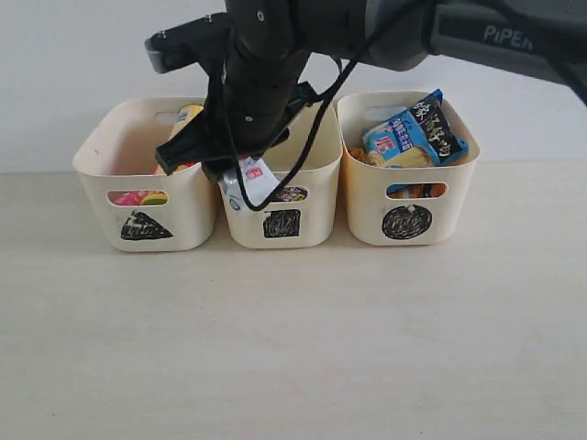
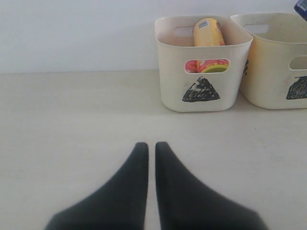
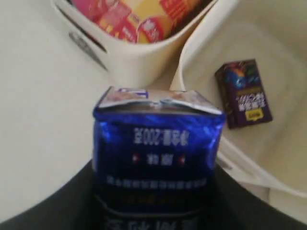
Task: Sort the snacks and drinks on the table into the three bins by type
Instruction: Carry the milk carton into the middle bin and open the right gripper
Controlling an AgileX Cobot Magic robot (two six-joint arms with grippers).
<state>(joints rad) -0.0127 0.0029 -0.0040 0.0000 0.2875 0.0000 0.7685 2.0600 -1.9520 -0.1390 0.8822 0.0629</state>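
The right tool (image 3: 153, 208) is clamped on a small blue-topped carton (image 3: 158, 148), held above the front rim of the middle bin (image 1: 316, 220), on the side nearest the triangle bin (image 2: 172, 86). A purple carton (image 3: 243, 93) lies inside the middle bin, with free floor around it. In front of the bins the surface (image 1: 293, 348) is bare. The left tool (image 2: 151, 148) sits there, fingers together, holding nothing.

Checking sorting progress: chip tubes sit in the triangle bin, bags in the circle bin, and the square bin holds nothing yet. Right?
Not quite: the square bin already holds a small purple carton, as the right wrist view shows. The rest stands.
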